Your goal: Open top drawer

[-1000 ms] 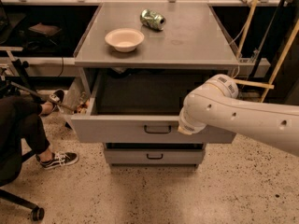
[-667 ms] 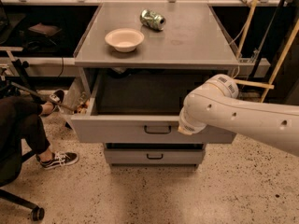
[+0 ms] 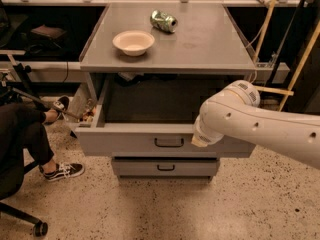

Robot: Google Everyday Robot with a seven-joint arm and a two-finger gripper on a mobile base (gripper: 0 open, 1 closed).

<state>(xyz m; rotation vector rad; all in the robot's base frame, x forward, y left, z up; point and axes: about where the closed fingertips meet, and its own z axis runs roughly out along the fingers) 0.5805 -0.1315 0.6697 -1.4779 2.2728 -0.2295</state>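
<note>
The top drawer [image 3: 125, 143] is pulled out from under the grey table; its wide grey front faces me and its dark inside shows. Its small black bar handle [image 3: 169, 142] sits at the centre of the front. My white arm [image 3: 235, 116] reaches in from the right and ends at the drawer front, just right of the handle. The gripper is hidden behind the arm's end [image 3: 201, 139], close to the drawer's front edge.
A shorter grey drawer [image 3: 165, 167] sits shut below. On the table top [image 3: 210, 49] are a white bowl [image 3: 133, 42] and a crushed green can [image 3: 164, 20]. A seated person's leg and shoe [image 3: 62, 170] and a chair wheel [image 3: 39, 229] are at the left. Wooden poles stand at the right.
</note>
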